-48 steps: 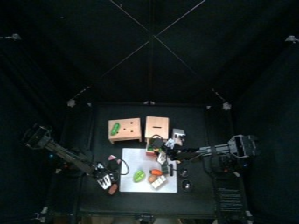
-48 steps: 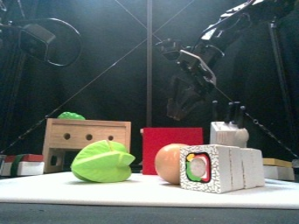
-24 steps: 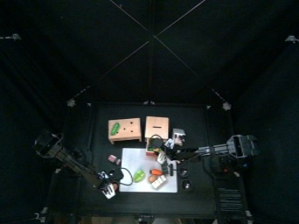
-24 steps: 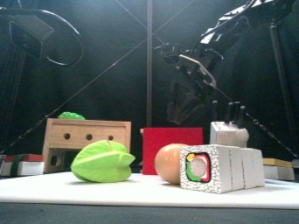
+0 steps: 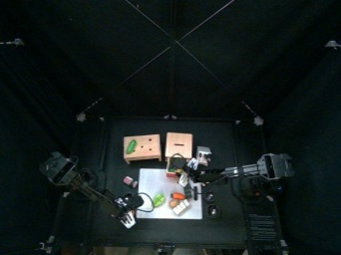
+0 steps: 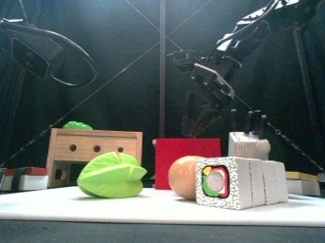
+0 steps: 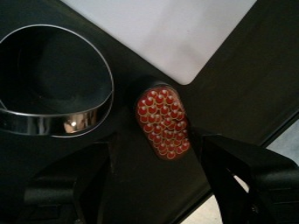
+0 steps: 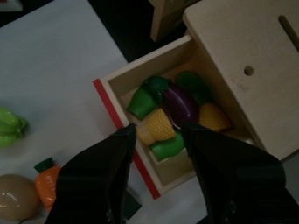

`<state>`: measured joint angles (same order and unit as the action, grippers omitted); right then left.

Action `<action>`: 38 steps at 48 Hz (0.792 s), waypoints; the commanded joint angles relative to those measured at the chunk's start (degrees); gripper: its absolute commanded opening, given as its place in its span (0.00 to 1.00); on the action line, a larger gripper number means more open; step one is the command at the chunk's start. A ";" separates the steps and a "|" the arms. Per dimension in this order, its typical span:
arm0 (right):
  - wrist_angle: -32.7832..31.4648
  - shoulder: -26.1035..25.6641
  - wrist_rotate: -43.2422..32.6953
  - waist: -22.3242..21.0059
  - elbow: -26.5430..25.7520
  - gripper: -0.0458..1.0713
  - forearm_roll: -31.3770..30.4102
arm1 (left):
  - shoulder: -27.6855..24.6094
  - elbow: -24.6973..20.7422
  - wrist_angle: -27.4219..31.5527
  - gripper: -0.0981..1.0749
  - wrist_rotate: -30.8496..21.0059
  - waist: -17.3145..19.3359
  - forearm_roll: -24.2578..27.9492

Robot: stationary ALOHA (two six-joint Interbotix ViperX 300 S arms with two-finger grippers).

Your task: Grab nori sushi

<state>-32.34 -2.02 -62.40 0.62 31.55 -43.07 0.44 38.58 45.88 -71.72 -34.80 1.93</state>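
Left wrist view: our left gripper now gapes wide over a red-roe sushi piece, having dropped toward the lower right in top view; right gripper open, parked.

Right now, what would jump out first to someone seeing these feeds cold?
Up front on the white board stand a sushi roll, a pale egg touching it, and a green leafy piece. The left gripper hangs open over a red roe-topped sushi piece on the black table beside a metal ring. The right gripper hovers above a red-edged wooden box of toy vegetables.
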 commanded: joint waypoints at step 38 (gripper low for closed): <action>0.26 0.44 0.09 -0.44 -0.70 0.77 -0.26 | -1.58 0.18 -1.41 0.84 -0.53 1.05 1.41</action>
<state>-32.26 -0.79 -62.40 0.53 31.55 -43.15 -1.58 39.20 44.38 -72.25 -33.84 2.81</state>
